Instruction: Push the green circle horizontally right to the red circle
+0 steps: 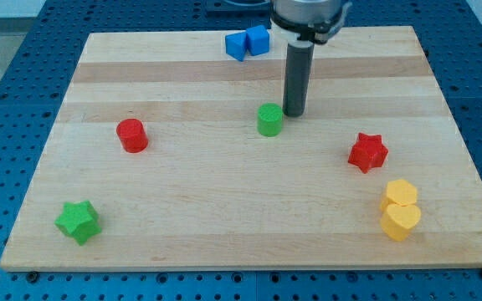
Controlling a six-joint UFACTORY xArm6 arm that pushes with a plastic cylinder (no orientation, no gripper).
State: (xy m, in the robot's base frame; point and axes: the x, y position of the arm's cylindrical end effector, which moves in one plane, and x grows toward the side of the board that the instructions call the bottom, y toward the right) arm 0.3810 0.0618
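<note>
The green circle (269, 119) stands near the middle of the wooden board (224, 217). The red circle (131, 135) stands well to its left, a little lower in the view. My tip (294, 114) rests on the board just right of the green circle, close to its upper right edge, touching or nearly touching it. The dark rod rises straight up from there to the arm at the view's top.
Two blue blocks (247, 42) sit together at the view's top. A red star (367, 152) lies at the right. Two yellow blocks (401, 209) sit at the lower right. A green star (78, 221) lies at the lower left.
</note>
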